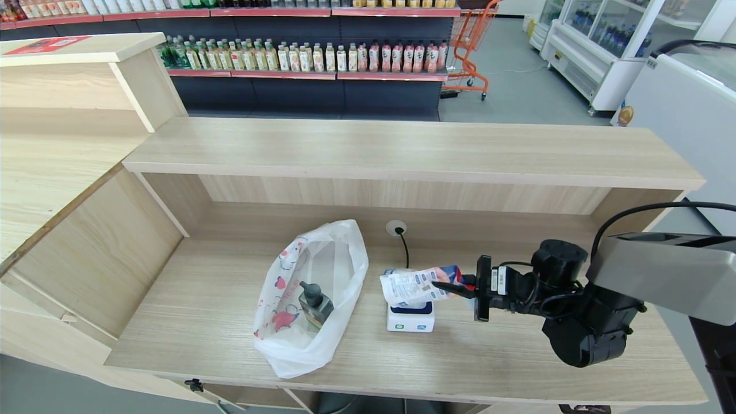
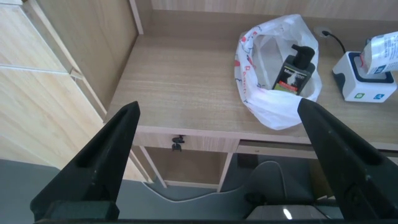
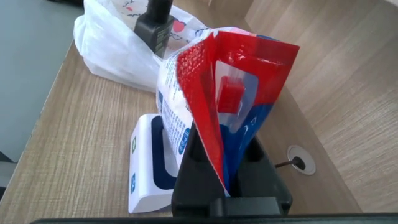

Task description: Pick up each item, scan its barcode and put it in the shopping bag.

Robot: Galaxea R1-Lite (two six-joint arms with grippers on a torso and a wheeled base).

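My right gripper [image 1: 451, 286] is shut on a red, white and blue snack packet [image 1: 415, 284], holding it just above the white barcode scanner [image 1: 410, 318]. In the right wrist view the packet [image 3: 224, 106] stands between the fingers, over the scanner [image 3: 144, 168]. A white shopping bag [image 1: 310, 299] lies open on the counter to the scanner's left, with a dark pump bottle [image 1: 314, 301] inside. My left gripper [image 2: 217, 155] hangs open above the level of the counter top, off to the left of the bag [image 2: 273, 68] and bottle [image 2: 293, 70].
The wooden counter [image 1: 201, 310] has a raised shelf [image 1: 402, 149] behind and a side wall on the left. The scanner's black cable [image 1: 404, 248] runs to a grommet hole [image 1: 396, 227] at the back.
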